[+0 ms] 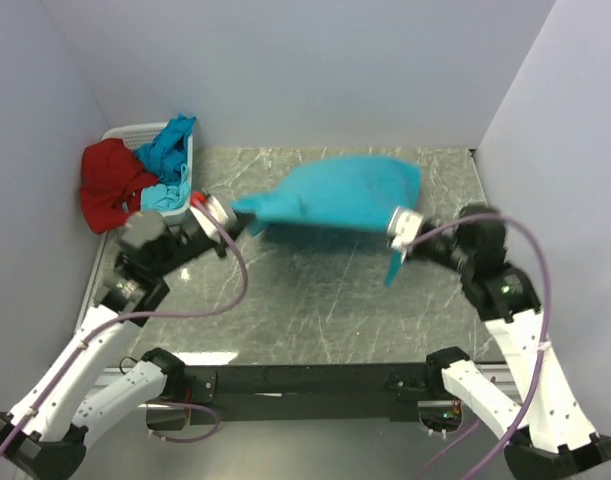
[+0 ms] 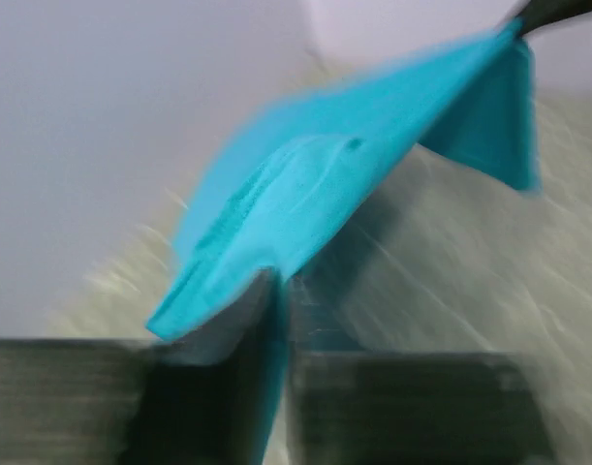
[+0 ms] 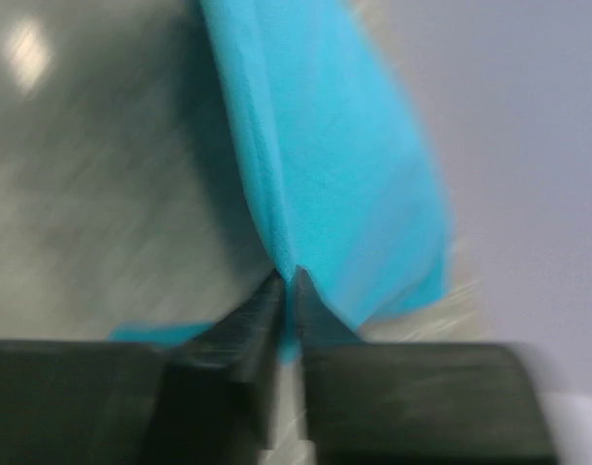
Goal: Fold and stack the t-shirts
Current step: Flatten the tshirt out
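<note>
Lab booth: white partitions [image 1: 305, 70], marble table [image 1: 315, 300]

Your left gripper [image 2: 279, 291] pinches an edge of the turquoise t-shirt [image 2: 325, 184].
You see the blurred cloth stretched from the closed dark fingers [image 2: 218, 378] up toward the top right corner, held above the marbled table [image 2: 451, 291], one flap hanging at the right, the pale wall [image 2: 102, 126] behind.
</note>
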`<action>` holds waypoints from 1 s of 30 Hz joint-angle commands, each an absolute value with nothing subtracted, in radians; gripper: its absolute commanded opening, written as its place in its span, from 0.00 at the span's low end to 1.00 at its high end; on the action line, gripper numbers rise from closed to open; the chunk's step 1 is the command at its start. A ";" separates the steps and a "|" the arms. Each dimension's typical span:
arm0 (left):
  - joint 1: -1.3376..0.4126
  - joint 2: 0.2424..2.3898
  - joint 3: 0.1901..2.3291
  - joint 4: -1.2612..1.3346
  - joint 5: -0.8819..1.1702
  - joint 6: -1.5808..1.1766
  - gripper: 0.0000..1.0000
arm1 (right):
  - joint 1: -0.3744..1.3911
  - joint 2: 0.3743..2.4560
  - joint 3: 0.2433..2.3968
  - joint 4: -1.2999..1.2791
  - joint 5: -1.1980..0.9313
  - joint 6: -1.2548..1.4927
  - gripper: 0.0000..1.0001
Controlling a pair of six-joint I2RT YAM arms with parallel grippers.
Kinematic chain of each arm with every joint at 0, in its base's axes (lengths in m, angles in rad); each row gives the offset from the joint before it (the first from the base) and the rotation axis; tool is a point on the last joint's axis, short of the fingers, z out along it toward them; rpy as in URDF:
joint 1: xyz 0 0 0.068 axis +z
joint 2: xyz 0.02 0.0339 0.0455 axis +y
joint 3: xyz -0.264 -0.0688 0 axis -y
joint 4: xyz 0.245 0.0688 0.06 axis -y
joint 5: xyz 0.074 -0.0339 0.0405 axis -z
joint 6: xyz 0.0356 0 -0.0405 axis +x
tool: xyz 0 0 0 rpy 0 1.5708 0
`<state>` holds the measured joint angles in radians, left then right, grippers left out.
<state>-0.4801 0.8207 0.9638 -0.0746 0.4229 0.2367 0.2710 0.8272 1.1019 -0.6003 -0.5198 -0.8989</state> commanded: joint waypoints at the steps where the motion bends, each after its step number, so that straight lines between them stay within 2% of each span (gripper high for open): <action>1: -0.498 0.737 0.793 -0.254 0.615 0.117 0.33 | 0.255 0.732 0.918 -0.889 -0.566 -1.069 0.30; 2: -0.503 0.674 0.746 -0.268 0.606 0.070 0.96 | 0.255 0.694 0.893 -0.957 -0.568 -1.087 0.43; 3: -0.505 0.640 0.736 -0.300 0.600 0.007 0.99 | 0.255 0.675 0.853 -0.962 -0.557 -1.080 0.48; 6: -0.505 0.484 0.724 -0.293 0.534 -0.087 0.99 | 0.249 0.637 0.825 -0.943 -0.516 -1.059 0.52; 10: -0.505 0.416 0.710 -0.242 0.297 -0.149 0.99 | 0.238 0.708 0.827 -0.835 -0.505 -0.993 0.53; 12: -0.505 0.494 0.729 -0.239 0.109 -0.271 1.00 | 0.236 0.781 0.833 -0.734 -0.497 -0.901 0.53; 14: -0.505 0.633 0.777 -0.255 0.078 -0.314 0.99 | 0.232 0.869 0.862 -0.671 -0.508 -0.815 0.53; 19: -0.499 0.958 0.905 -0.249 0.193 -0.353 0.98 | 0.195 1.028 0.922 -0.604 -0.584 -0.680 0.52; 21: -0.485 1.119 0.945 -0.252 0.234 -0.367 0.95 | 0.164 1.094 0.942 -0.586 -0.600 -0.626 0.51; 22: -0.476 1.173 0.992 -0.256 0.253 -0.370 0.89 | 0.150 1.115 0.948 -0.580 -0.603 -0.611 0.51; 24: -0.465 1.320 1.034 -0.278 0.329 -0.390 0.85 | 0.088 1.176 0.965 -0.580 -0.640 -0.589 0.51; 25: -0.465 1.397 1.052 -0.275 0.375 -0.388 0.86 | 0.068 1.199 0.971 -0.594 -0.649 -0.586 0.51; 27: -0.491 1.451 1.051 -0.261 0.408 -0.408 0.87 | 0.057 1.271 0.986 -0.627 -0.635 -0.620 0.51; 30: -0.548 1.520 1.032 -0.267 0.345 -0.402 0.87 | 0.058 1.367 0.988 -0.656 -0.560 -0.670 0.51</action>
